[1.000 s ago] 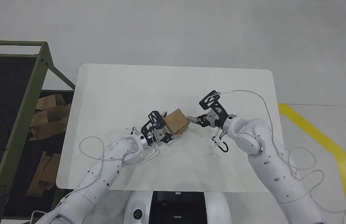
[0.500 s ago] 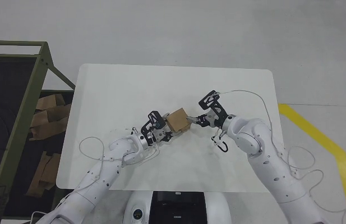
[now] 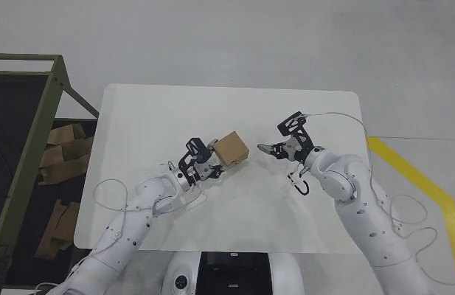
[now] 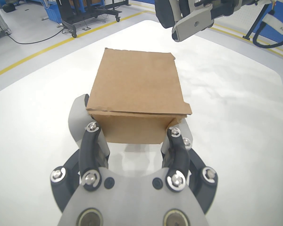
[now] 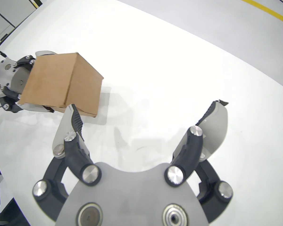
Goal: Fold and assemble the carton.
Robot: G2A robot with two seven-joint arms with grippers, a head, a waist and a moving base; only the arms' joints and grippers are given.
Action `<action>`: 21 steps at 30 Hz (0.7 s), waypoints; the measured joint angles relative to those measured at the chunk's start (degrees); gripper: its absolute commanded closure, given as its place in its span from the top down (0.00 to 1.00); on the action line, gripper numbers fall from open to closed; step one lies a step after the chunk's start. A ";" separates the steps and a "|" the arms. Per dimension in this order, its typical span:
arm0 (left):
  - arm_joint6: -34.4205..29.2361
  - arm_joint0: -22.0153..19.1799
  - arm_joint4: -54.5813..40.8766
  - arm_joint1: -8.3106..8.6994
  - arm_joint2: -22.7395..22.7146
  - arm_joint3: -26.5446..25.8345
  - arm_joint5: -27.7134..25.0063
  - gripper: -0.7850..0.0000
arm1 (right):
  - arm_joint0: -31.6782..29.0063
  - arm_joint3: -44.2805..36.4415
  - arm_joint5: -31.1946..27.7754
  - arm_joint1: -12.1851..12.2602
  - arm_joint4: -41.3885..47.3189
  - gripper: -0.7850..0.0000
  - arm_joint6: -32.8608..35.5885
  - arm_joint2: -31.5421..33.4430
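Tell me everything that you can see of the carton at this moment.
The carton is a small box of plain brown cardboard, already folded into shape, and its visible faces are closed. One flap edge sticks out slightly at a corner. It lies over the white table; whether it touches the table cannot be told. The left gripper clamps its near end from both sides. The right gripper is open and apart from it.

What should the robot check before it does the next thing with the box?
1. Left gripper shut on the carton: ok.
2. Right gripper open and apart from the carton: ok.
3. Carton sides facing the right gripper closed: ok.
4. Flaps on the carton's underside tucked: cannot tell, hidden.
5. Carton resting on the table: cannot tell.
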 measured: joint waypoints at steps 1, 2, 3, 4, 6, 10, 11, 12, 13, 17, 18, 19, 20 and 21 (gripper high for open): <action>-0.24 0.14 -0.46 0.09 -0.46 -0.67 -0.43 0.00 | -0.29 -0.06 -0.03 0.13 0.10 1.00 -0.12 0.73; -0.73 0.29 -0.85 0.22 -1.08 -1.55 -0.98 0.00 | -0.67 -0.11 -0.07 0.30 0.24 1.00 -0.27 1.71; -1.17 0.40 -1.01 0.32 -1.51 -2.26 -1.27 0.00 | -0.94 -0.14 -0.09 0.43 0.33 1.00 -0.38 2.42; -1.61 0.53 -1.10 0.40 -1.90 -3.03 -1.48 0.00 | -1.21 -0.21 -0.09 0.55 0.45 1.00 -0.52 3.13; -2.46 0.98 -1.27 0.58 -2.64 -5.02 -1.97 0.00 | -1.86 -0.48 -0.02 0.80 0.66 1.00 -0.82 4.68; -4.24 2.12 -0.46 0.93 -3.61 -8.72 -2.70 0.00 | -2.90 -1.16 -0.02 1.21 0.95 1.00 -1.24 7.03; -4.46 2.29 -0.31 0.96 -3.69 -9.17 -2.72 0.00 | -3.14 -1.38 -0.05 1.31 1.08 1.00 -1.37 7.61; -4.48 2.31 -0.29 0.97 -3.69 -9.20 -2.72 0.00 | -3.30 -1.55 -0.09 1.37 1.19 1.00 -1.45 7.99; -4.47 2.31 -0.29 0.97 -3.69 -9.15 -2.72 0.00 | -3.45 -1.72 -0.15 1.43 1.27 1.00 -1.49 8.32; -4.42 2.28 -0.33 0.96 -3.67 -9.07 -2.71 0.00 | -4.11 -2.68 0.39 1.58 1.56 1.00 -1.65 9.20; -4.42 2.28 -0.33 0.96 -3.67 -9.07 -2.71 0.00 | -4.15 -2.74 0.48 1.58 1.62 1.00 -1.66 9.23; -4.42 2.28 -0.33 0.96 -3.67 -9.07 -2.71 0.00 | -4.15 -2.74 0.50 1.58 1.64 1.00 -1.67 9.23; -4.42 2.28 -0.33 0.96 -3.67 -9.07 -2.71 0.00 | -4.15 -2.74 0.50 1.58 1.64 1.00 -1.67 9.23; -4.42 2.28 -0.33 0.96 -3.67 -9.07 -2.71 0.00 | -4.14 -2.73 0.50 1.58 1.64 1.00 -1.67 9.22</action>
